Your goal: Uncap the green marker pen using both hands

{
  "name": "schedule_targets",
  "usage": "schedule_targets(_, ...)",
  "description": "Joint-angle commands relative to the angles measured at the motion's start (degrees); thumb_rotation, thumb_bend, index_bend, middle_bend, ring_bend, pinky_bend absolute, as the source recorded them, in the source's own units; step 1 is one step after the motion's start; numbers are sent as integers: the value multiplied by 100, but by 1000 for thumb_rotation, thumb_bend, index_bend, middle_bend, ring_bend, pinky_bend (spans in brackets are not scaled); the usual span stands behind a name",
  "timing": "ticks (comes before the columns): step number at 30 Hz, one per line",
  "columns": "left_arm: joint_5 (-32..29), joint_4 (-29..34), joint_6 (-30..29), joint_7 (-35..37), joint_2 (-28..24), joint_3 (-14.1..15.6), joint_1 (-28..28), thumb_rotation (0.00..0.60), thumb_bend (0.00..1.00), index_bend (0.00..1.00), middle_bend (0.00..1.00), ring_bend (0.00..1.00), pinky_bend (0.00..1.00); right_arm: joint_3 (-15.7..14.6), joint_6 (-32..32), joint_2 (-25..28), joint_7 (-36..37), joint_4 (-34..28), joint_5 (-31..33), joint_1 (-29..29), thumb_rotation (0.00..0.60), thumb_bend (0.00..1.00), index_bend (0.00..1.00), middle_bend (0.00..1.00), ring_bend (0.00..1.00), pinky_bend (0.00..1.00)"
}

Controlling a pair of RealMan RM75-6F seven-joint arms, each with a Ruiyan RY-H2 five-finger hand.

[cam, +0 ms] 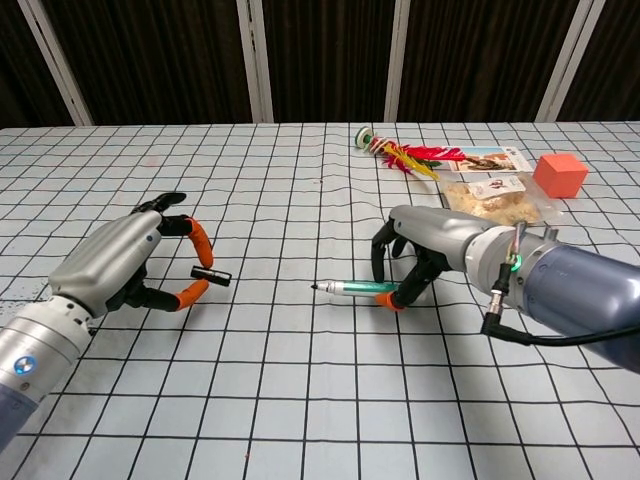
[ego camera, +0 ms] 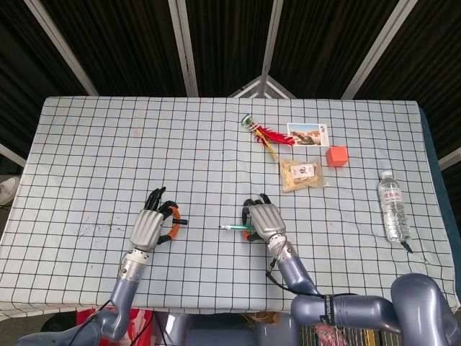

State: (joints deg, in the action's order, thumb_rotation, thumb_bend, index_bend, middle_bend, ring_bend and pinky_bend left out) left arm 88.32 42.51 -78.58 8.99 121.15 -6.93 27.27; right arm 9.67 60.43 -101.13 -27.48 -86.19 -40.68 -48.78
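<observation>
My right hand (cam: 425, 255) grips the uncapped green marker pen (cam: 355, 288) low over the checkered surface (cam: 320, 400), tip pointing left. My left hand (cam: 125, 262) pinches its black cap (cam: 209, 275), well apart.

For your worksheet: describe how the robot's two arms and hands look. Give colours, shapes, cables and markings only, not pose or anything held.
Both arms are smooth, rounded grey-silver tubes. Each robot hand has a silver-grey shell over the back, black fingers and orange pads on some fingertips: see the left robot hand and the right robot hand. A thin black cable loops off the right wrist, beside a small green light. No sleeves show.
</observation>
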Motion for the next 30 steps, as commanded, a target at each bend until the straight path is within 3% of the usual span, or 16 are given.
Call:
schedule_targets(1, -36, -263, 65, 128, 159, 26, 31, 600, 532, 527, 350, 15, 61, 18, -57, -72, 41, 93, -78, 15, 600, 617, 776, 252, 249, 78)
schedule_targets(5, -65, -509, 108, 187, 259, 51, 28, 600, 526, 459, 285, 4, 48, 49, -76, -90, 44, 125, -142, 33, 600, 616, 776, 252, 250, 78)
schedule_targets(9, -112, -497, 393, 167, 168, 152, 16, 600, 452, 234, 61, 0, 0, 80, -85, -80, 23, 118, -161, 61, 600, 617, 778, 252, 249, 78)
schedule_targets(13, -151, -47, 406, -136, -132, 140, -11, 600, 412, 167, 21, 0, 0, 92, -83, -71, -21, 99, -174, 87, 600, 617, 778, 252, 250, 78)
schedule_targets(20, -93, 1722, -227, -301, -1116, 41, -286, 600, 384, 165, 61, 0, 0, 162, -123, -56, -26, 91, -181, 114, 600, 616, 778, 252, 249, 78)
schedule_targets(26, -271, 3655, -649, -951, -2361, -205, -625, 600, 380, 185, 58, 0, 0, 161, -219, -109, -15, 173, -166, 125, 600, 617, 778, 252, 249, 78)
schedule_targets(30, -485, 4553, -667, -1303, -3072, -302, -793, 600, 380, 187, 60, 0, 0, 137, -270, -216, 52, 319, -229, 152, 600, 617, 778, 252, 249, 78)
